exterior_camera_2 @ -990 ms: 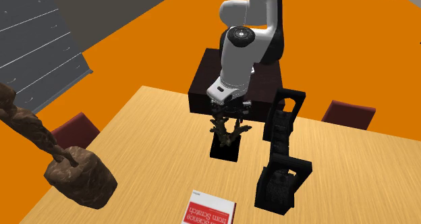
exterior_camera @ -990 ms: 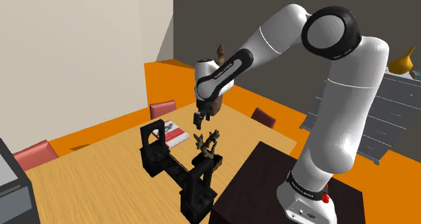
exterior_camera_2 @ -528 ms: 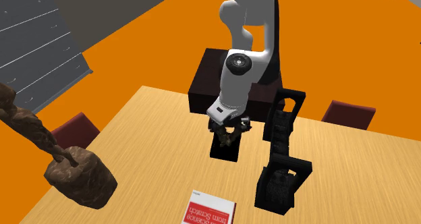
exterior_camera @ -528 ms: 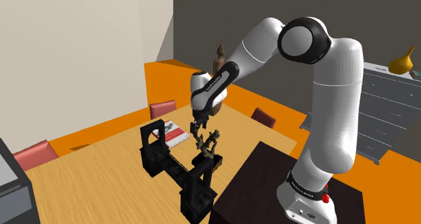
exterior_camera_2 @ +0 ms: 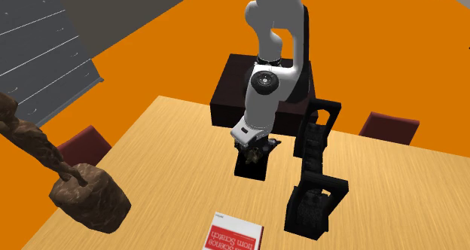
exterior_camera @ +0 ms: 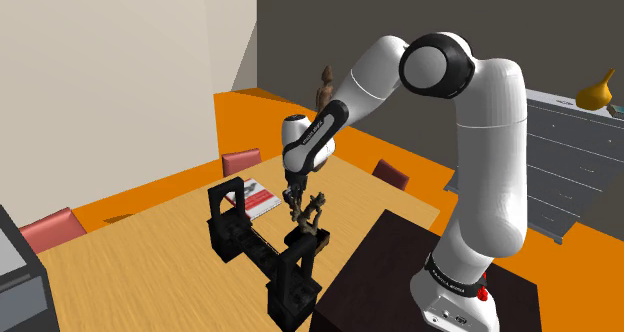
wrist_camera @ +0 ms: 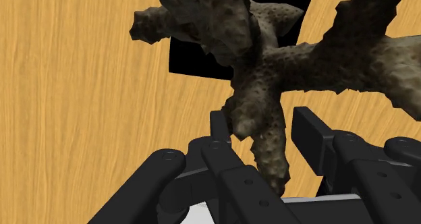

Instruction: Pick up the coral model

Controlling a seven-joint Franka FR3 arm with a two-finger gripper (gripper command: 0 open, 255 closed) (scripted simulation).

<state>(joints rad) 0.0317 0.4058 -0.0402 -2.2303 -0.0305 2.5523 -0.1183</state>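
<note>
Coral model (wrist_camera: 263, 101), on the worktop (wrist_camera: 67, 88) just beside the black rack (exterior_camera_2: 312, 147), has the jaws spread astride its thick stem: prob stiff, rough, brittle, so you should pinch there gently

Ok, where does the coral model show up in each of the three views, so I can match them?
Shoulder view: the coral model is at centre, just under the gripper.
Second exterior view: coral model at centre, partly covered by the gripper.
Wrist view: coral model close ahead of the gripper, one branch between its open fingers.
Shared landmark: the black base under the coral, on the wooden table.
</note>
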